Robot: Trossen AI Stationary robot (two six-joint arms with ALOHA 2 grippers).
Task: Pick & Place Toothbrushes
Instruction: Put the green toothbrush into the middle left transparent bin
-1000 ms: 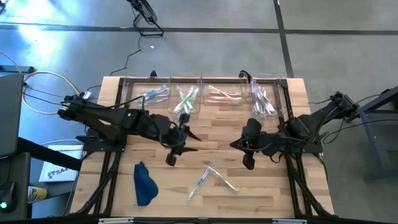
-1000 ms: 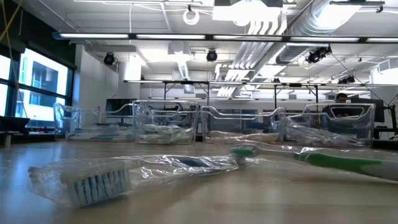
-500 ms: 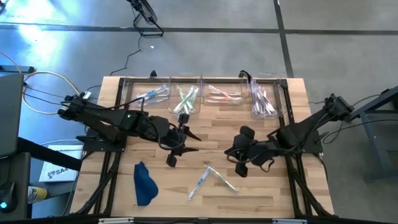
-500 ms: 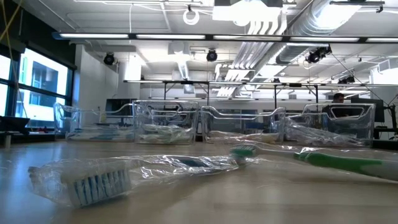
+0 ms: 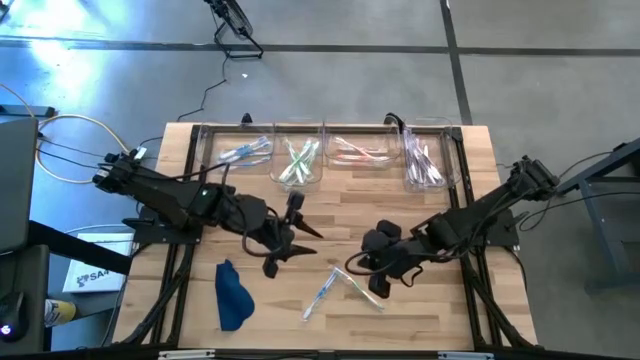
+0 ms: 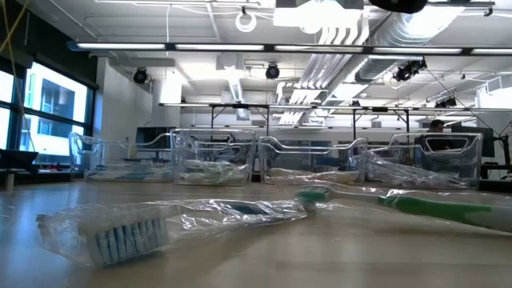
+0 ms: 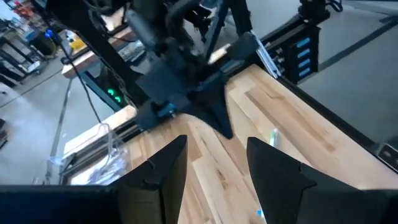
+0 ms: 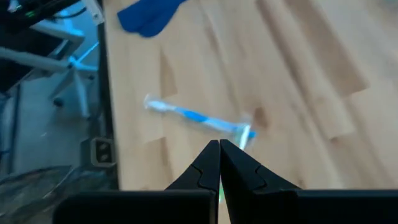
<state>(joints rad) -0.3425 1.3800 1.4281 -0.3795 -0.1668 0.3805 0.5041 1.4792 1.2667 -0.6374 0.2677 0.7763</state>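
The right gripper [image 5: 352, 268], clenched empty, hangs over two toothbrushes [image 5: 342, 286] near the table's [image 5: 440, 300] front edge, likely lining up a pick; left gripper [image 5: 292, 228] waits parted mid-table

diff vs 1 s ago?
The right gripper, shut and empty, swung from mid-table toward the front, ending over the two loose toothbrushes. The left gripper shifted slightly, open and empty. Toothbrushes, blue cloth and bins stayed put.

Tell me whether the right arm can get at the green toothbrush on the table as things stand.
Probably yes: the right claw hangs right beside the green toothbrush with nothing between, but its jaws are shut and must open first.
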